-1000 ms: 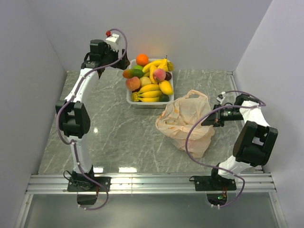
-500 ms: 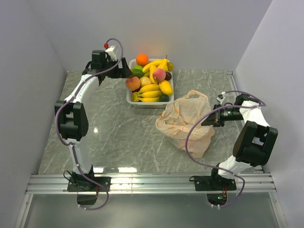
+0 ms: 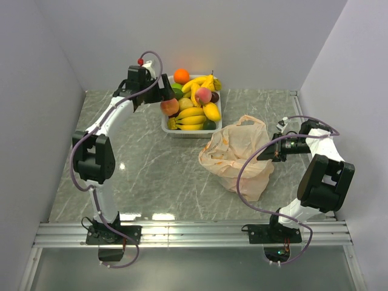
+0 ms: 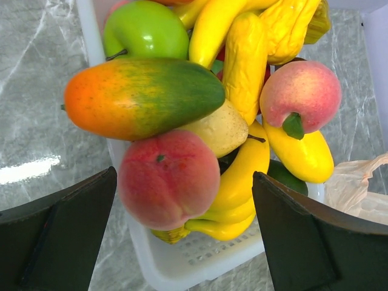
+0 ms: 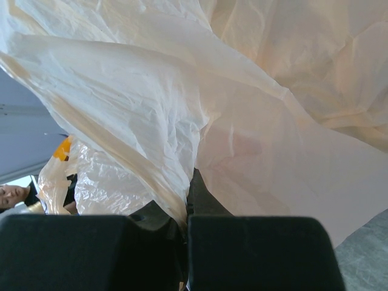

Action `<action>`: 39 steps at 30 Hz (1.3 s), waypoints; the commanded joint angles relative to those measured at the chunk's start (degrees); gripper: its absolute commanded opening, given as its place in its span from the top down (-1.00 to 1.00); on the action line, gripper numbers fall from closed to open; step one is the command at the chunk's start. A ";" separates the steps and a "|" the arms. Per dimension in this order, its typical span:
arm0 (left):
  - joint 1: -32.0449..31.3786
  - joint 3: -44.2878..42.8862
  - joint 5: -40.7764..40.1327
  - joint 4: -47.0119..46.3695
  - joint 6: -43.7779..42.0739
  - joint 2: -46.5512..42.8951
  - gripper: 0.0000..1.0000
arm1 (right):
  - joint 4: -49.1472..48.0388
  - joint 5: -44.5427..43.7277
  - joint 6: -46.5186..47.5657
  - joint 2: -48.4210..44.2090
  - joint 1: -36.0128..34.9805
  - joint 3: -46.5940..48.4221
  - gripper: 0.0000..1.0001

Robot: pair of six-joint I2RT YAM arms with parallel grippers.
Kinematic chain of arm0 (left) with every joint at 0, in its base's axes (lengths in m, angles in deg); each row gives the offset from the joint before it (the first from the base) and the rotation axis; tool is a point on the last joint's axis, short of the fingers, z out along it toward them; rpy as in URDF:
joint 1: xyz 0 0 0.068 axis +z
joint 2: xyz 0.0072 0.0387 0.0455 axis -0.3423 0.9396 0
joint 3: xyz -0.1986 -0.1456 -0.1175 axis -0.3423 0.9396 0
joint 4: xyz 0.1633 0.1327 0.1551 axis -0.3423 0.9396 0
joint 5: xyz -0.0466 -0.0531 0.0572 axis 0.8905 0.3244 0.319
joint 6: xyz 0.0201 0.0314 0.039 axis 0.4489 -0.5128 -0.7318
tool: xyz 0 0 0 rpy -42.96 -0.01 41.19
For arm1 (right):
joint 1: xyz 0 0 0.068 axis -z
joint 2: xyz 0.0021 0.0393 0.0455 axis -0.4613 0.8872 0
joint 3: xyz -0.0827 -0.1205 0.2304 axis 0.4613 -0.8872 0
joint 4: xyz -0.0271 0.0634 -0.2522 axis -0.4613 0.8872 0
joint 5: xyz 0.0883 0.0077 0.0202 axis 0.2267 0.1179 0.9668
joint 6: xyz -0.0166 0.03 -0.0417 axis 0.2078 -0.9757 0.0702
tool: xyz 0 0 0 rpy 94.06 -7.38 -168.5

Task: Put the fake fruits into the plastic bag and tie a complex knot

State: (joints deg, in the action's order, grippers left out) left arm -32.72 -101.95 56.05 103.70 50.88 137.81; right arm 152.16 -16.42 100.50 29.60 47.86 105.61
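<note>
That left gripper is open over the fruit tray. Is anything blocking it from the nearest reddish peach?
Nothing visible does. The left gripper is open, and the peach lies uncovered between its fingers in the wrist view. The mango sits right beside it, so it might get nudged.

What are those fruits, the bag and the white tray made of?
Fruits: probably moulded plastic, smooth painted skins with a soft sheen. Bag: thin translucent plastic film, finely crinkled. Tray: seemingly rigid white plastic, with a gridded floor.
</note>
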 commanded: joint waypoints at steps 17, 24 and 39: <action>-5.31 -1.81 -15.72 2.42 -1.01 2.36 -0.99 | 0.13 0.38 0.04 -0.02 -0.61 1.86 1.00; -5.57 -4.00 -14.85 4.44 -0.39 4.20 -0.99 | 0.40 0.12 0.48 -0.10 -0.52 1.86 1.00; -8.90 -2.52 -4.13 3.04 -1.88 -7.03 -0.08 | 0.40 0.20 0.65 -0.10 -0.61 1.78 1.00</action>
State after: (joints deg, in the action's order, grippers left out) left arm -38.80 -103.70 47.40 109.34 51.08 139.60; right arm 152.18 -16.40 100.39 29.60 47.83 105.61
